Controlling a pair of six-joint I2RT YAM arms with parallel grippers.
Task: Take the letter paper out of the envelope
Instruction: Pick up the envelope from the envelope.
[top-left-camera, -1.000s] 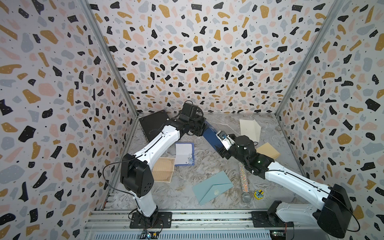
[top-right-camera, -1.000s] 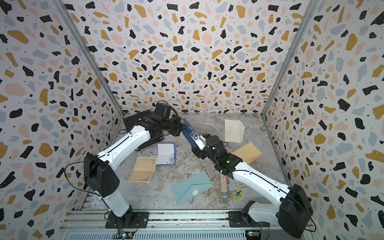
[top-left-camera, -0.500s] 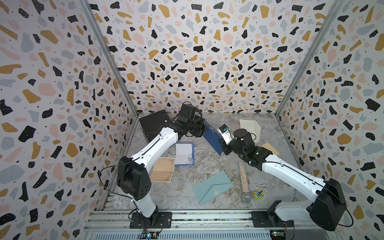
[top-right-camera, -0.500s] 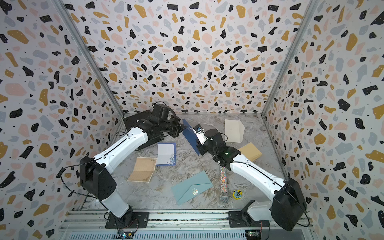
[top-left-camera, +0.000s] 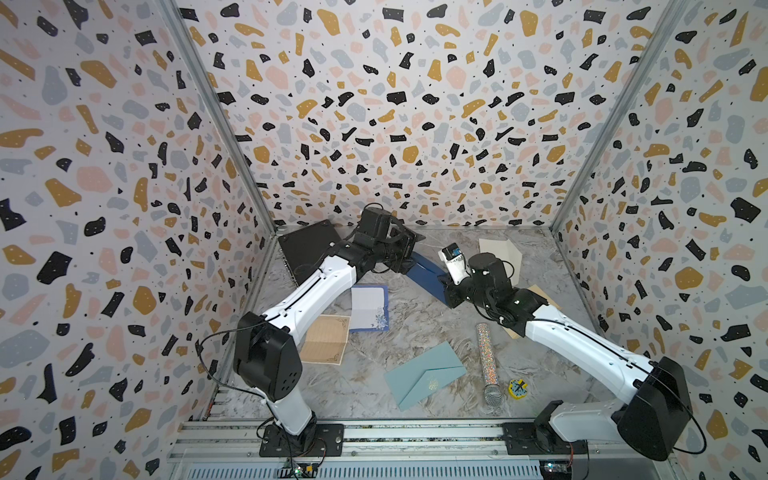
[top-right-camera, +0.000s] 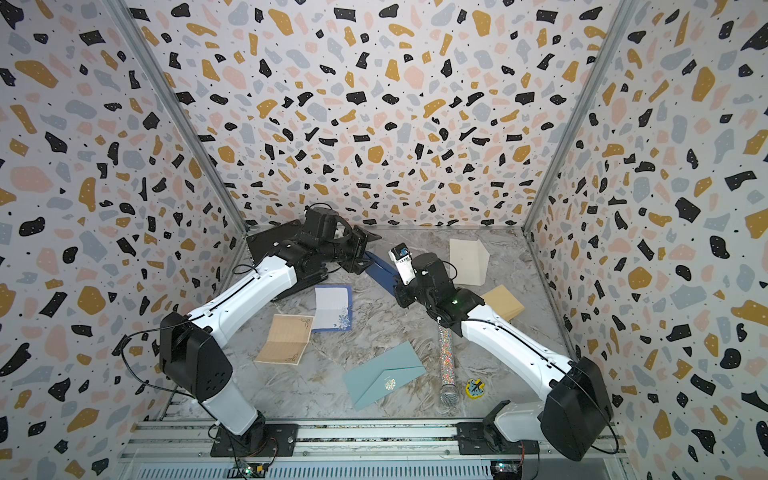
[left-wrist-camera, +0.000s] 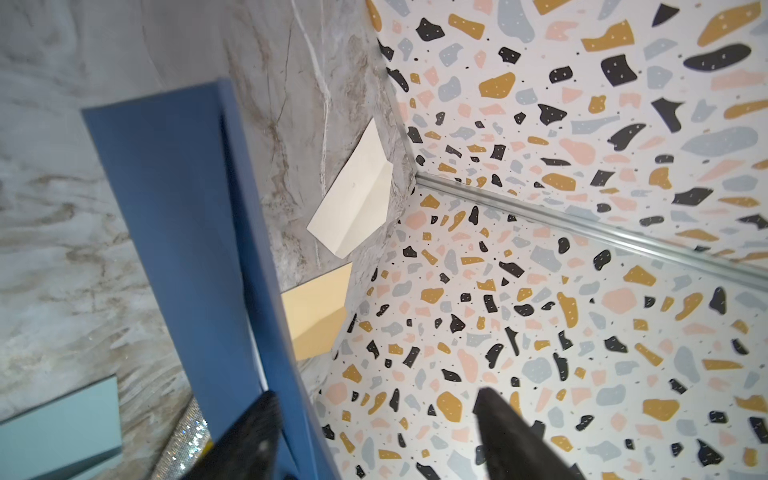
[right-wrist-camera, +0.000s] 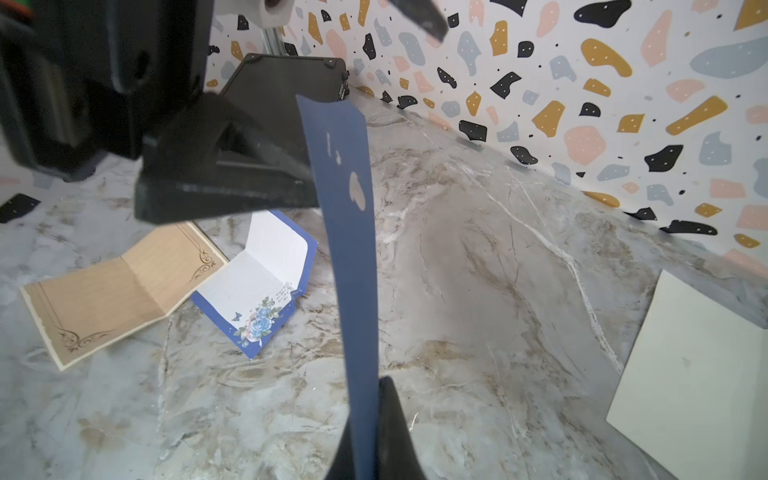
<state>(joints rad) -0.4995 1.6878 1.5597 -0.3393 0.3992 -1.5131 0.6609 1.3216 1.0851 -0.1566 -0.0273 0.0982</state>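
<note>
A dark blue envelope (top-left-camera: 424, 270) (top-right-camera: 380, 270) hangs above the table between the two arms. My right gripper (right-wrist-camera: 365, 386) is shut on its near end, seen also in a top view (top-left-camera: 446, 291). My left gripper (left-wrist-camera: 376, 397) stands open at the far end, and the envelope (left-wrist-camera: 178, 232) lies against one finger only. A white letter paper with a blue flowered border (top-left-camera: 368, 307) (right-wrist-camera: 266, 282) lies half unfolded on the table below the left arm. Whether anything is inside the envelope (right-wrist-camera: 349, 232) cannot be seen.
A tan letter sheet (top-left-camera: 326, 345) lies beside the white one. A teal envelope (top-left-camera: 424, 374), a glitter tube (top-left-camera: 486, 361) and a small yellow piece (top-left-camera: 518, 388) are at the front. A cream envelope (top-left-camera: 498, 253), a tan envelope (top-right-camera: 503, 301) and a black case (top-left-camera: 307, 249) are at the back.
My right gripper has closed on the blue envelope. My left gripper, shut on it until half a second ago, has opened and let go.
</note>
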